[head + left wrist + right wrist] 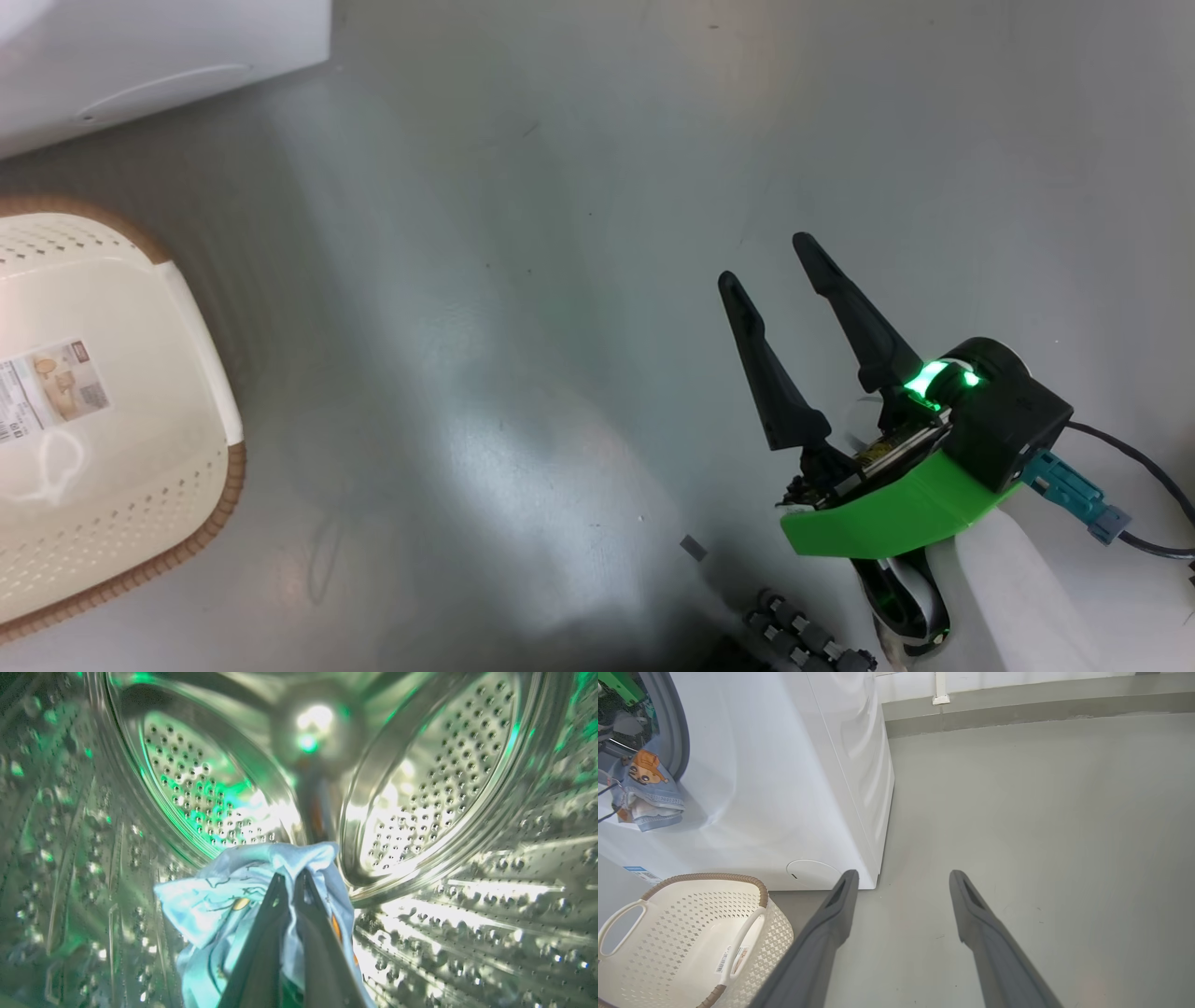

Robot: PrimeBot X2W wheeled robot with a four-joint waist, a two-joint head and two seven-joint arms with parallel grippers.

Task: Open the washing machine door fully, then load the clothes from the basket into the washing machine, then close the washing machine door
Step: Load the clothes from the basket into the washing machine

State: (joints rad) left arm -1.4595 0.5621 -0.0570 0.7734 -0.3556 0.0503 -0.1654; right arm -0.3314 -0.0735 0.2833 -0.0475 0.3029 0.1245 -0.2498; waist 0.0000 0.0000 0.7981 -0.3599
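Inside the washing machine's steel drum, my left gripper is shut on a light-blue garment of the clothes, which hangs around its fingers. In the right wrist view a blue garment with an orange figure drapes over the grey gasket of the white washing machine; I cannot tell if it is the same piece. The basket stands on the floor by the machine, its bare bottom and label showing. My right gripper hangs open over the floor, holding nothing. The washing machine door is out of view.
Grey floor stretches to the right of the machine up to a wall skirting. The round service flap sits low on the machine front, close to the basket. A black cable trails from my right wrist.
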